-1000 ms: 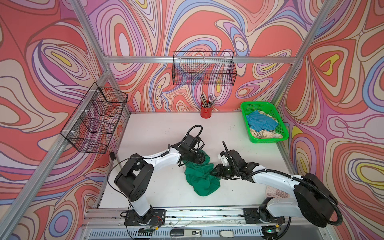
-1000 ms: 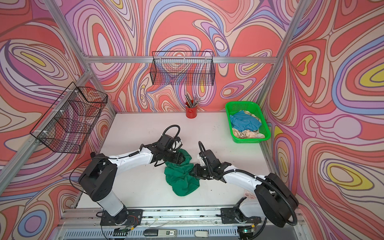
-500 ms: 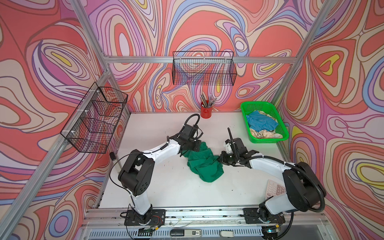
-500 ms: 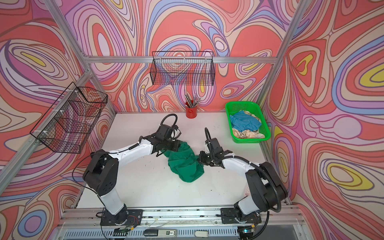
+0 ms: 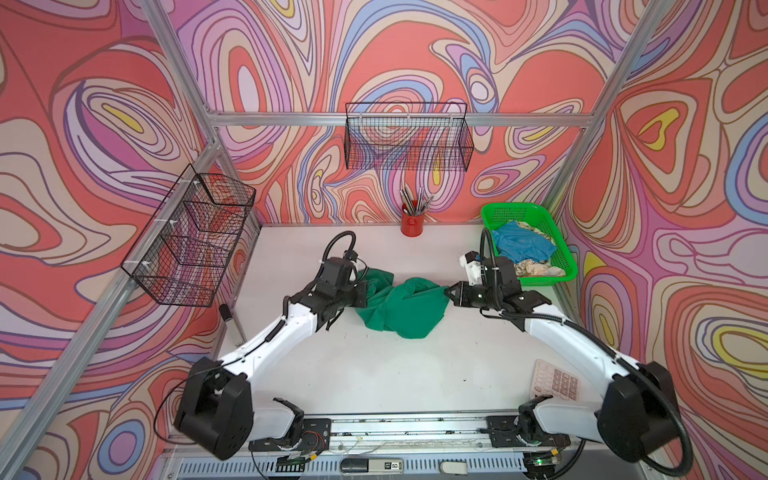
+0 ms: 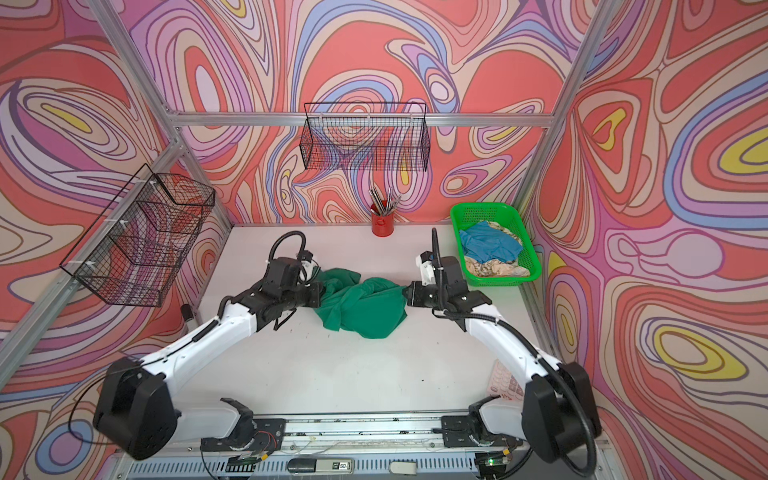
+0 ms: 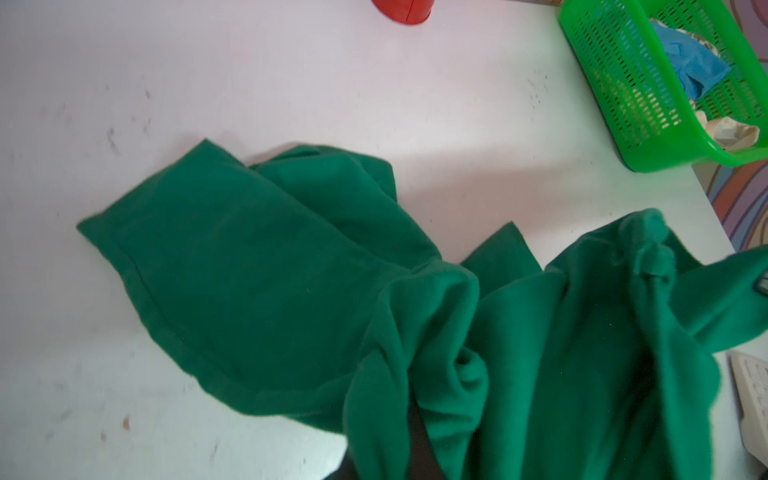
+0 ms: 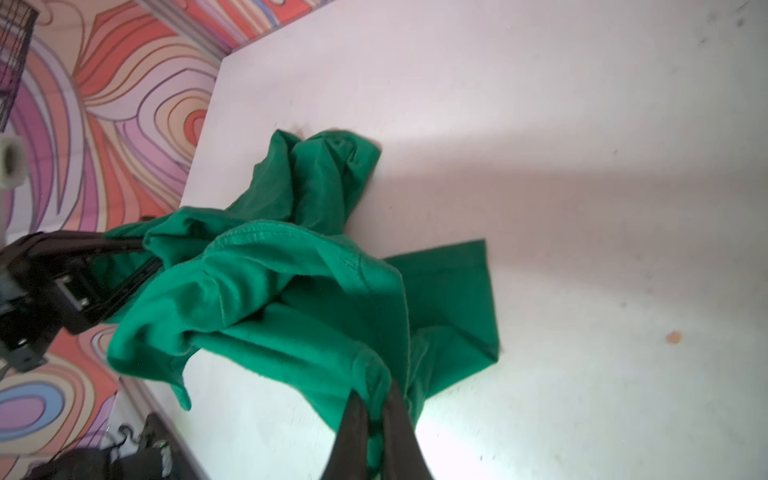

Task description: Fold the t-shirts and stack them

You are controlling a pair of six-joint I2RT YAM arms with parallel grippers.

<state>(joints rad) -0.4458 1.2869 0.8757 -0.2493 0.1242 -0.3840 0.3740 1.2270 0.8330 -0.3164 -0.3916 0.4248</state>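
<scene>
Left gripper and right gripper each clamp the green shirt. The basket is near, with the pen cup and calculator apart.

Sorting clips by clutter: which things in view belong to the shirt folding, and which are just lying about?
Job: dark green t-shirt, gripped by left gripper and right gripper; light blue t-shirt and cream patterned t-shirt, lying in the green basket.
Lying about: red pen cup, calculator, back wire basket, side wire basket, black-handled tool.

Matt cloth tee — glossy plastic mesh basket
</scene>
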